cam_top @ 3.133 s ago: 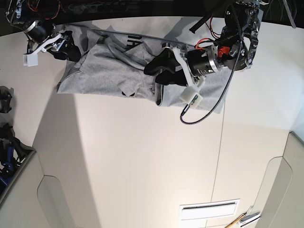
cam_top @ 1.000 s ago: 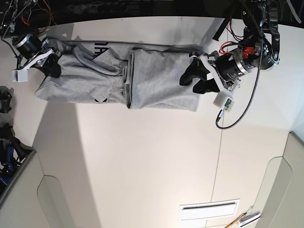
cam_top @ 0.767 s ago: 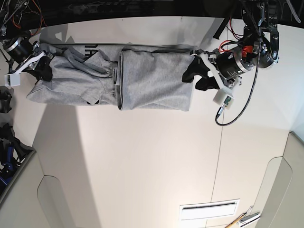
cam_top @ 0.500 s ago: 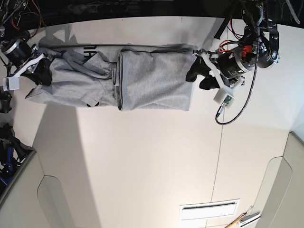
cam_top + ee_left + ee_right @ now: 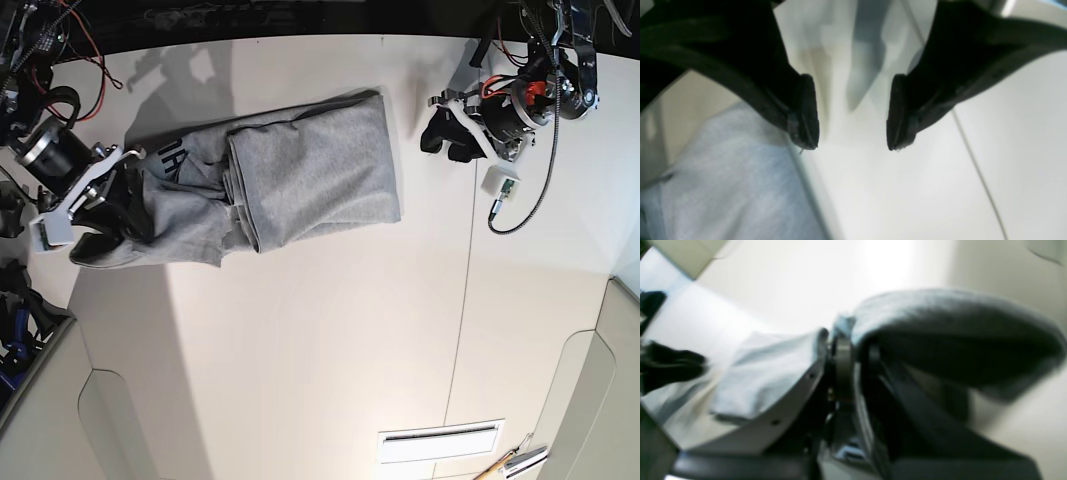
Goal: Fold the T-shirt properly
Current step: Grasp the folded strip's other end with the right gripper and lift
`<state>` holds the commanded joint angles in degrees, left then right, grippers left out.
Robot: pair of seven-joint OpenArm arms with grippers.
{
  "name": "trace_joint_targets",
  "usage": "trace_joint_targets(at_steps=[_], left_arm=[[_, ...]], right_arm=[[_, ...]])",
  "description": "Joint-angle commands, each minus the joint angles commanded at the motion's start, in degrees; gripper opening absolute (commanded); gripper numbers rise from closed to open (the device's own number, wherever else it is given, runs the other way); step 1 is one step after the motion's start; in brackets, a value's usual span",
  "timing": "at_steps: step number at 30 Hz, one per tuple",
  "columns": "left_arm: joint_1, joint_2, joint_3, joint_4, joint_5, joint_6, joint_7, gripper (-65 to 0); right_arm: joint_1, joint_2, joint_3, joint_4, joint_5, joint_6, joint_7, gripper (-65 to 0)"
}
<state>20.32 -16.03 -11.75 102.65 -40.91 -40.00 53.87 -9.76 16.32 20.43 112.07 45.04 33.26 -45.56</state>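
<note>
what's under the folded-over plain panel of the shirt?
More of the T-shirt: a lower layer sticks out toward the right gripper, showing part of the black lettering. The rest of the print is covered.

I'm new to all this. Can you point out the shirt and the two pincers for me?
T-shirt (image 5: 315,165), base view, on the plain folded panel.
Left pincer (image 5: 850,115), left wrist view, midway between its open tips.
Right pincer (image 5: 122,205), base view, where it grips the T-shirt's end.
</note>
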Motion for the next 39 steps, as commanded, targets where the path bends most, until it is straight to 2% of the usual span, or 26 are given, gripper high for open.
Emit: trace_joint_targets(at_steps=[6, 11, 12, 15, 16, 18, 19, 20, 24, 27, 30, 34, 36, 39], left_arm=[[0.0, 0.0, 0.1, -7.9, -0.4, 0.0, -3.3, -29.1], [-0.3, 0.0, 0.1, -9.9, -0.4, 0.0, -4.9, -29.1], [-0.3, 0.0, 0.1, -9.9, -0.4, 0.0, -5.2, -29.1], [-0.3, 0.0, 0.1, -9.9, -0.4, 0.0, -5.2, -29.1], [-0.3, 0.0, 0.1, -9.9, -0.4, 0.0, -5.3, -29.1], [-0.3, 0.0, 0.1, -9.9, -1.2, 0.0, -5.3, -29.1], [-0.3, 0.0, 0.1, -9.9, -1.9, 0.0, -5.2, -29.1], [-0.3, 0.0, 0.1, -9.9, -2.2, 0.0, -5.2, -29.1], [-0.3, 0.0, 0.0, -9.9, -2.2, 0.0, -4.6, -29.1], [-0.3, -0.2, 0.0, -9.9, -3.6, 0.0, -3.9, -29.1], [-0.3, -1.3, 0.0, -9.7, -7.6, 0.0, -2.4, -29.1], [-0.3, -1.6, -1.3, -8.0, -12.7, 0.0, 2.4, -29.1], [-0.3, -1.6, -2.4, -7.5, -15.3, 0.0, 3.3, -29.1], [-0.3, -1.6, -3.8, -7.5, -16.3, 0.0, 3.4, -29.1]], right_arm=[[5.0, -1.4, -14.7, 0.0, -4.2, -0.07, 0.1, -65.0], [6.4, -7.4, -24.2, 0.0, -6.7, -0.11, 0.2, -65.0], [6.4, -9.2, -27.1, 0.0, -8.9, -0.48, 0.2, -65.0], [6.4, -11.9, -31.5, -0.1, -14.8, -0.46, 0.5, -65.0], [6.4, -12.5, -33.0, -0.3, -16.0, -0.48, 0.5, -61.4], [6.4, -12.7, -36.1, -1.4, -16.4, -0.48, 0.8, -39.7], [6.4, -12.7, -37.7, -1.8, -16.6, -0.46, 1.1, -33.6], [6.4, -12.7, -39.4, -2.1, -17.1, -0.48, 1.2, -31.8], [6.4, -12.7, -45.1, -2.2, -18.2, -0.48, 1.2, -31.8], [6.4, -12.7, -45.6, -2.2, -19.1, -0.5, 1.2, -31.8], [6.4, -12.7, -43.8, -2.0, -20.2, -1.14, 1.1, -31.9], [6.4, -12.7, -38.2, -0.3, -20.2, -1.14, 0.7, -31.9], [6.4, -12.7, -34.5, 0.0, -19.8, -1.14, 1.0, -31.9], [6.4, -12.7, -29.9, -0.1, -19.8, -1.11, 0.7, -31.9]])
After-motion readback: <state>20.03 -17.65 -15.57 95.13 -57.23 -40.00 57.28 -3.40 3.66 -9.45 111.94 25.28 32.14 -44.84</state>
